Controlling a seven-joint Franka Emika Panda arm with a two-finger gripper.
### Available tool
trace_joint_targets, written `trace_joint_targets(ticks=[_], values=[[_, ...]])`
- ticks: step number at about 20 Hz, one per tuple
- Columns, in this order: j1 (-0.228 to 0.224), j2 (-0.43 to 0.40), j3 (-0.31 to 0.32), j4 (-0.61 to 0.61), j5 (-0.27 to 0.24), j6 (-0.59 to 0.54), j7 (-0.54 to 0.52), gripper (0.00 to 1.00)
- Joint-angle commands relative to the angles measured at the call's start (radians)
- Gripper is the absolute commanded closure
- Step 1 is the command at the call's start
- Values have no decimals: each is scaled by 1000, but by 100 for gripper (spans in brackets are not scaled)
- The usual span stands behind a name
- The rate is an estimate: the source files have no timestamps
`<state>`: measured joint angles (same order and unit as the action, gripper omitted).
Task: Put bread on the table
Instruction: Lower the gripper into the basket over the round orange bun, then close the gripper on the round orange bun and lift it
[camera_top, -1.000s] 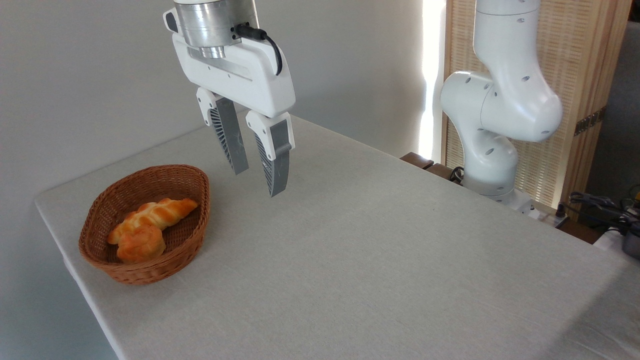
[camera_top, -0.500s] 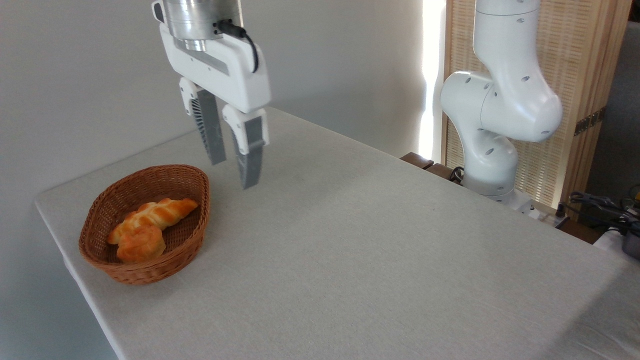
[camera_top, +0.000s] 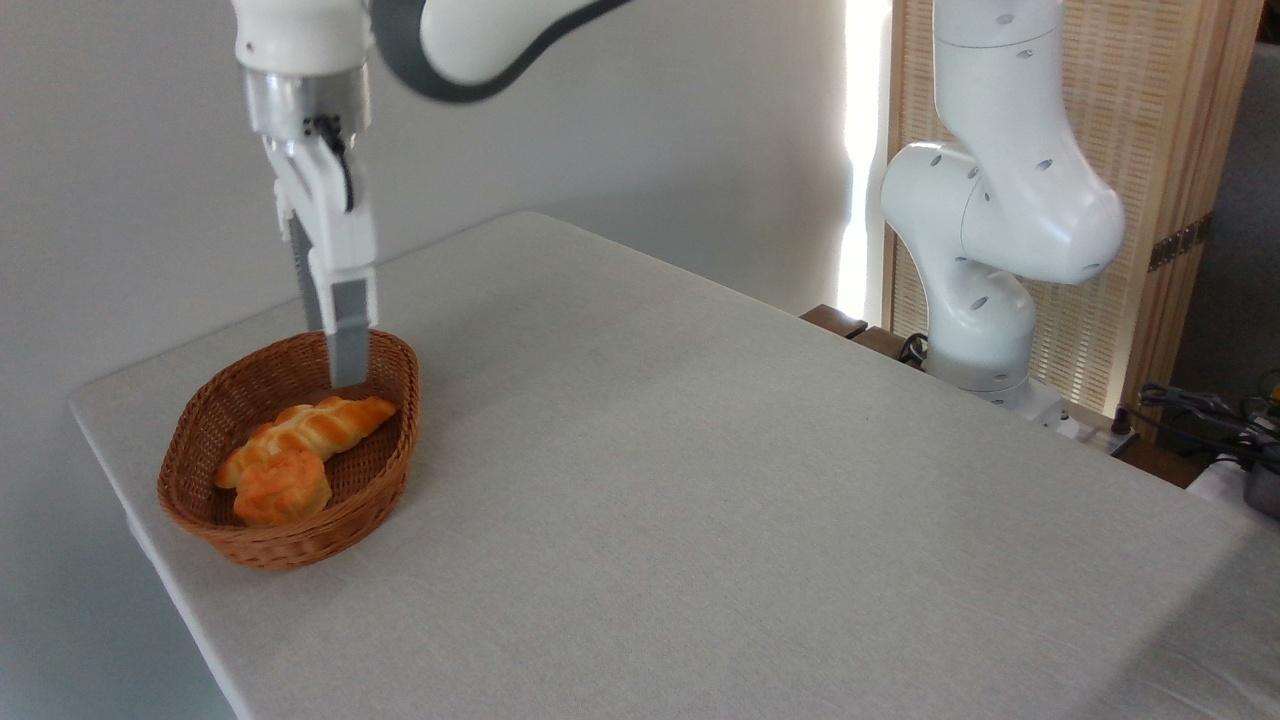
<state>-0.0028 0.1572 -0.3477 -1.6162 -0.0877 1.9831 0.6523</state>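
Table (camera_top: 760, 520) fills most of the frame, plain grey-beige top, nothing on it but the wicker basket (camera_top: 290, 450) at the left-middle of the picture, near the table's left edge. My arm's base and big joints (camera_top: 1000, 220) stand at the right side of the frame, w/ the forearm arching across the top to the upper left. In the basket: the long braided roll (camera_top: 330, 420) lies diagonally, and the bread (camera_top: 283, 490) I want, the small lumpy orange bun, sits at the basket's lower-left end, touching the roll's lower end. So progress-wise: nothing done yet as far as I can judge. Bread is in the basket, not gripped, not lifted. Left to do: get down on it, close, lift it clear of the rim, carry it over to bare tabletop, let go. My gripper (camera_top: 340, 375) hangs above the basket's upper-right part, tips just over the far rim and above the braided roll, not over the bun; prob need to shift toward the lower left before going down. Turned edge-on to the camera, so the fingers overlap and I can't tell how wide they're spread. Holding nothing, touching nothing that I can see.
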Motion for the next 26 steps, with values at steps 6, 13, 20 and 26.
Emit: trace_joint_targets(ticks=[6,13,20,26], values=[[9,126,-43,-76,136,364,18,0],[9,183,-76,-108,183,451,20,0],[7,223,-80,-120,304,476,18,0],[7,237,-89,-120,309,482,18,55]])
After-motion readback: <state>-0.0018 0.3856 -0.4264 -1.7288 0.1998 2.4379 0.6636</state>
